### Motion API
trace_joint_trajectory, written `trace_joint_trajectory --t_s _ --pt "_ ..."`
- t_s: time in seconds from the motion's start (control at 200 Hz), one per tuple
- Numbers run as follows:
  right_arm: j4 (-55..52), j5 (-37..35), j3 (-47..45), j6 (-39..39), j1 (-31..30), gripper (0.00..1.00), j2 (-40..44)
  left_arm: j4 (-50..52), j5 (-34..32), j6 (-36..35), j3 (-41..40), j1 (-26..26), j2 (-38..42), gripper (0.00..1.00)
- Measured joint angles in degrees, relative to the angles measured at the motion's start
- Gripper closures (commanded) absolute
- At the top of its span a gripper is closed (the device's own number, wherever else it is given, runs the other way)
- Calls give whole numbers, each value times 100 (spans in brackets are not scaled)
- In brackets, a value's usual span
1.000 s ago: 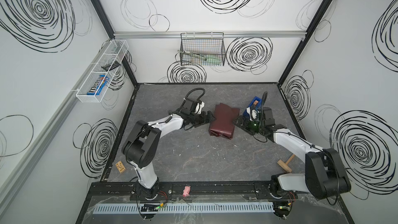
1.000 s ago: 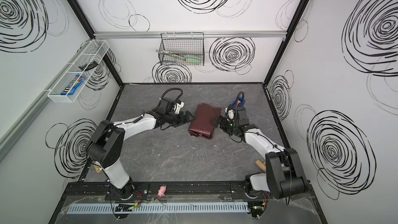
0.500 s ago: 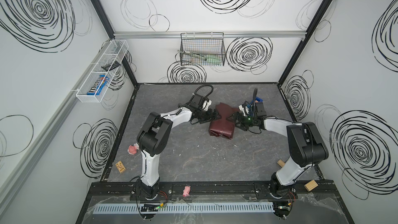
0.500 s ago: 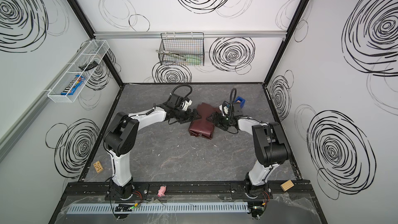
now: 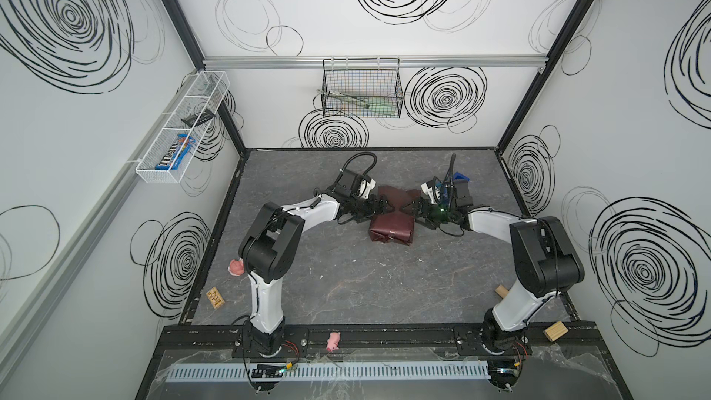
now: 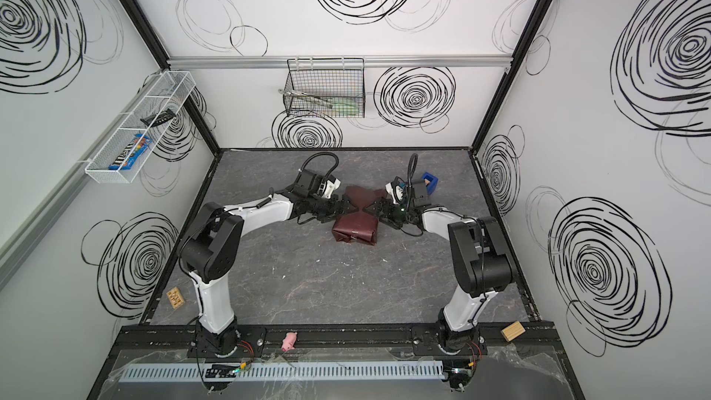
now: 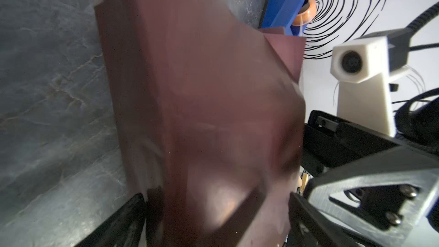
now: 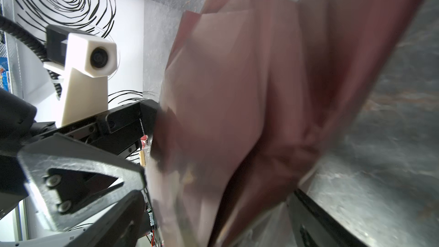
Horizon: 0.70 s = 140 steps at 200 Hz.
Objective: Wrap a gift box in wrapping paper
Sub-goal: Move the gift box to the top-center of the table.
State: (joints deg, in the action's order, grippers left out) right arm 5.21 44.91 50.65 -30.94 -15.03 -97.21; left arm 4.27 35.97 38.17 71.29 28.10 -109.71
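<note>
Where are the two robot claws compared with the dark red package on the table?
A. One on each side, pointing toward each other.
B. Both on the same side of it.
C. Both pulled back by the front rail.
A: in a top view the left gripper and right gripper point at each other from opposite sides of the wrapping paper.

wrapping paper (image 5: pixel 391 225) | maroon, creased, folded into a boxy bundle | lies mid-rear on table (image 5: pixel 346 282), far flap loose | gift box covered
</note>
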Motion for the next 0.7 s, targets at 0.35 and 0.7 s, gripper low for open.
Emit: trace_joint_trajectory --t_s 0.35,0.7 --pt "-2 -68 317 120 -249 3 81 -330 46 61 -612 -175 728 4" --pt "76 -173 -341 146 -632 3 229 -898 127 269 -1878 -173 999 4"
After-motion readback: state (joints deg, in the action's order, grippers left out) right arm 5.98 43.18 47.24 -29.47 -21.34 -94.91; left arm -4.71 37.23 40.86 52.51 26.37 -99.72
